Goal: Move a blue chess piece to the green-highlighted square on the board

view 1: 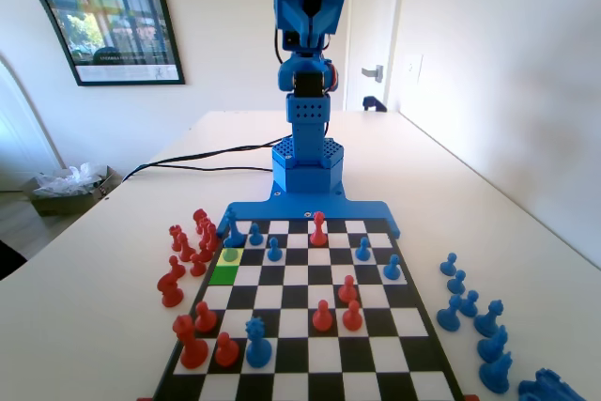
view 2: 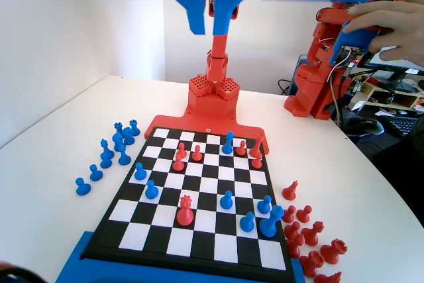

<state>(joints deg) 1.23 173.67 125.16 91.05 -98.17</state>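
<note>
A blue arm stood at the far end of the board (view 1: 310,335) in the fixed view, raised high above a white worktop (view 1: 488,194). In the wrist view its tool (view 2: 213,28) hung from the top edge, the two jaws nearly together with only a thin slit between them, holding nothing.

In the fixed view a blue pawn (view 1: 230,249) stood on the yellow square (view 1: 229,255) at the board's left edge, in the second row from the arm. The green square (view 1: 223,275) lay just in front of it, touching it, with no piece on it.

Other blue and red pieces stood about the board. Captured red pieces (view 1: 188,251) were grouped off its left side and blue pieces (view 1: 474,321) off its right.

A framed poster (view 1: 103,11) hung on the wall at left; its lettering was too small to read.
</note>
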